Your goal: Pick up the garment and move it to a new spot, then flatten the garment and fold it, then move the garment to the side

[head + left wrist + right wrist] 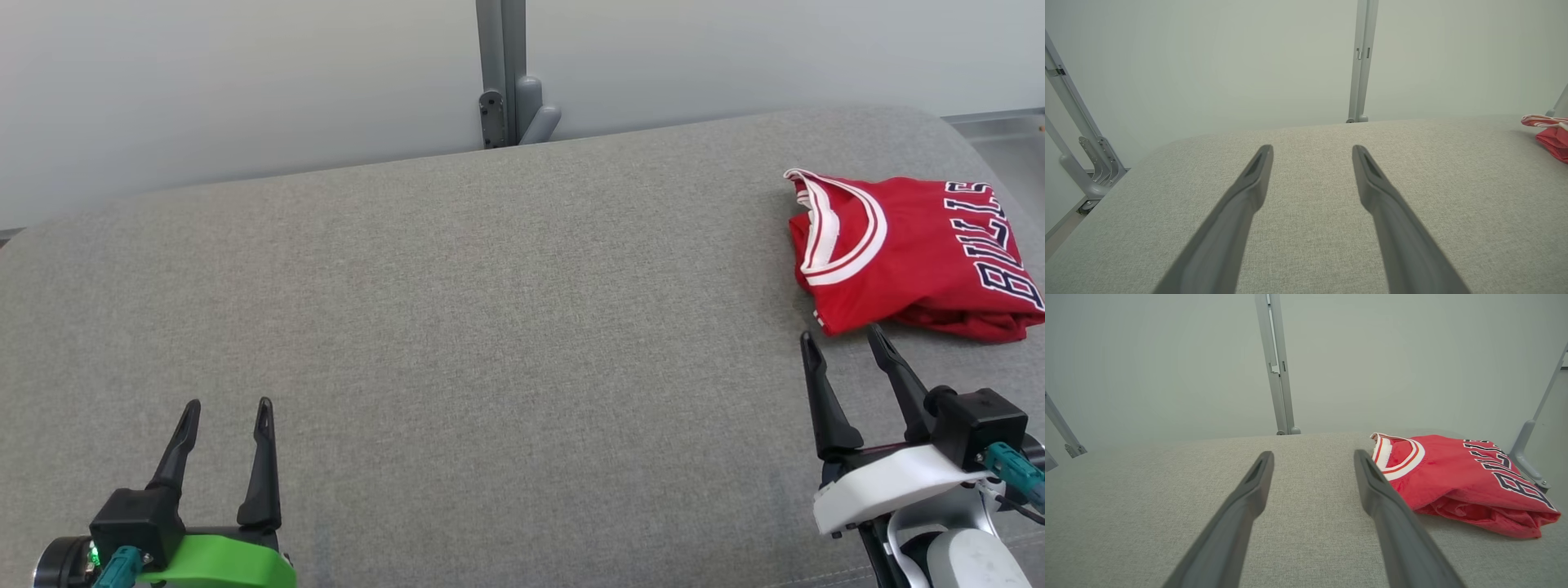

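Observation:
The garment (914,253) is a red jersey with white trim and dark lettering, folded into a compact bundle at the far right of the grey padded table (457,310). In the right wrist view the garment (1461,482) lies just right of my right fingers. My right gripper (843,337) is open and empty, its tips just short of the garment's near edge. At the lower left my left gripper (229,405) is open and empty, far from the garment. The left wrist view catches a red edge of the garment (1553,136) at its right border.
A grey metal post (502,73) stands behind the table's far edge against a pale wall. Frame struts (1081,155) flank the table's left end, and another strut (1531,453) stands right of the garment. The table's right edge runs close beside the garment.

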Robot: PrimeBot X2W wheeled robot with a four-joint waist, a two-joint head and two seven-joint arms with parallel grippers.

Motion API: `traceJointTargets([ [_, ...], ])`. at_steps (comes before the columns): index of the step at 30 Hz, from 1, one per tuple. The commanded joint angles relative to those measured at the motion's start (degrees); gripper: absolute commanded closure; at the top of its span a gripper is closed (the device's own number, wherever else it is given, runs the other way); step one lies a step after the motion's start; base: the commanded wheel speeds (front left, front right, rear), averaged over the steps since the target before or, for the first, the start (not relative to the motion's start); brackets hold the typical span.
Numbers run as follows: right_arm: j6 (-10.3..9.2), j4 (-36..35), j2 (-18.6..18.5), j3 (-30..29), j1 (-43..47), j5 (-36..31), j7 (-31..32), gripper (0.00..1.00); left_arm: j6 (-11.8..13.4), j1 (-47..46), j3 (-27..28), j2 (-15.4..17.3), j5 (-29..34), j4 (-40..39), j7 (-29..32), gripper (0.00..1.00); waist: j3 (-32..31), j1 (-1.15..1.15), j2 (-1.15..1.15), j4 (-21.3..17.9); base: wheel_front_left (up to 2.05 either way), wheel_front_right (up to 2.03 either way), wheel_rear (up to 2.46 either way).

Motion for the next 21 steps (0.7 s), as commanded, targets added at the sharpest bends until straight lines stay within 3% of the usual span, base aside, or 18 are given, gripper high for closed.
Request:
traceJointTargets([
  [1, -0.09, -0.6, -0.1, -0.2, 1.0, 0.0, 0.2, 0.0, 0.4, 0.8, -0.1, 0.4, -0.3, -0.2, 0.2, 0.0, -0.2, 0.0, 0.0, 0.0, 0.0, 0.0, 0.0],
  [21, -0.09, -0.8, 0.2, 0.0, 1.3, 0.4, 0.3, 0.0, 1.2, 0.8, -0.8, 0.8, -1.0, 0.1, 1.1, 0.0, -0.3, 0.0, 0.0, 0.5, 0.0, 0.0, 0.0],
])
